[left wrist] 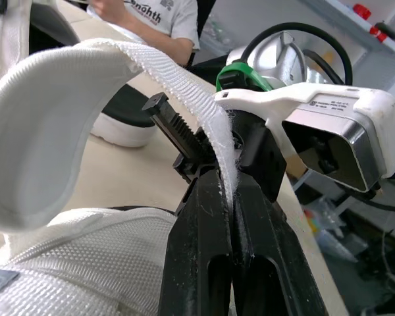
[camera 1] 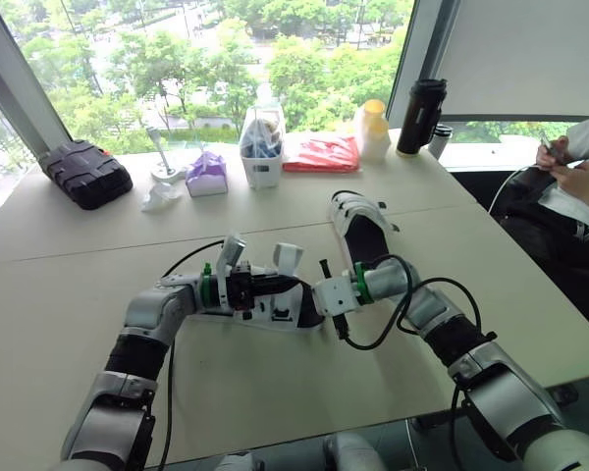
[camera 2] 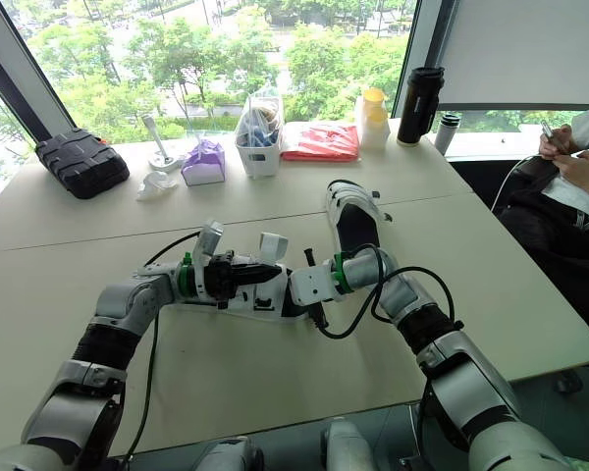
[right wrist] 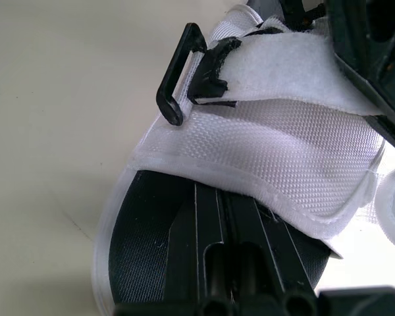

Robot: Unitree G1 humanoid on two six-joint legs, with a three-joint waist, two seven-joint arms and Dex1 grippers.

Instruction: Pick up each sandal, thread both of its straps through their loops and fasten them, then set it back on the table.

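We have the white mesh sandal with a black footbed resting on the pale wooden table, near its front middle, between both grippers. Its mate lies flat further back on the right. The left gripper is pinched tight on the white woven hook-and-loop strap, which curls up limply. The right gripper rests against the footbed with its jaws nearly together, and we cannot tell whether they trap anything. The black plastic loop stands free beside the upper. We judge the sandal light, the sole fairly stiff and the straps floppy and clingy. So we would steady the sole and grip each strap near its tip.
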